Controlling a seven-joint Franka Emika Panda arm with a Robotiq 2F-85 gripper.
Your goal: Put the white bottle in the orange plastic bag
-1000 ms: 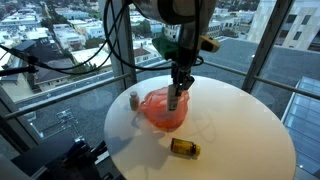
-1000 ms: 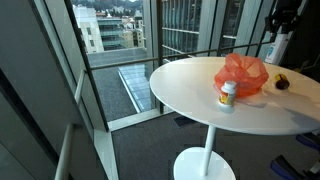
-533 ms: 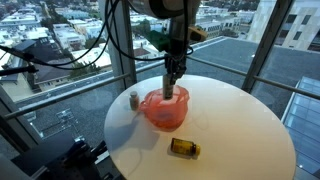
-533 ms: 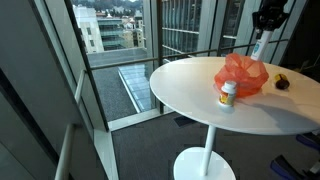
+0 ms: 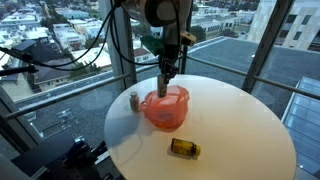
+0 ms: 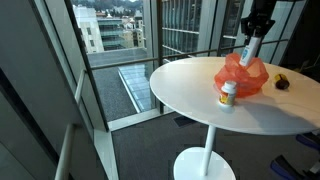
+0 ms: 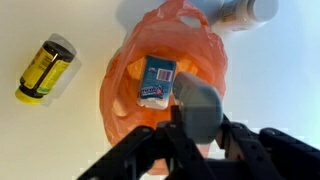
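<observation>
The orange plastic bag [image 5: 166, 110] lies open on the round white table [image 5: 240, 130]; it also shows in an exterior view [image 6: 243, 75] and in the wrist view [image 7: 125, 95]. My gripper [image 5: 167, 72] is shut on the white bottle [image 5: 166, 86] and holds it upright just above the bag's opening. In an exterior view the gripper [image 6: 252, 38] holds the bottle [image 6: 249, 53] over the bag's far side. In the wrist view the bottle [image 7: 198, 100] fills the jaws [image 7: 200, 125]. A blue and white packet [image 7: 157, 80] lies inside the bag.
A small bottle with a white cap [image 5: 134, 99] stands beside the bag, also in an exterior view [image 6: 228, 93]. A yellow bottle [image 5: 184, 148] lies on its side near the table's front, also in the wrist view [image 7: 45, 68]. Glass walls and a railing surround the table.
My gripper has carried the white bottle sideways and slightly down, from the bag's side to above its opening. The bag and the other bottles have not moved.
</observation>
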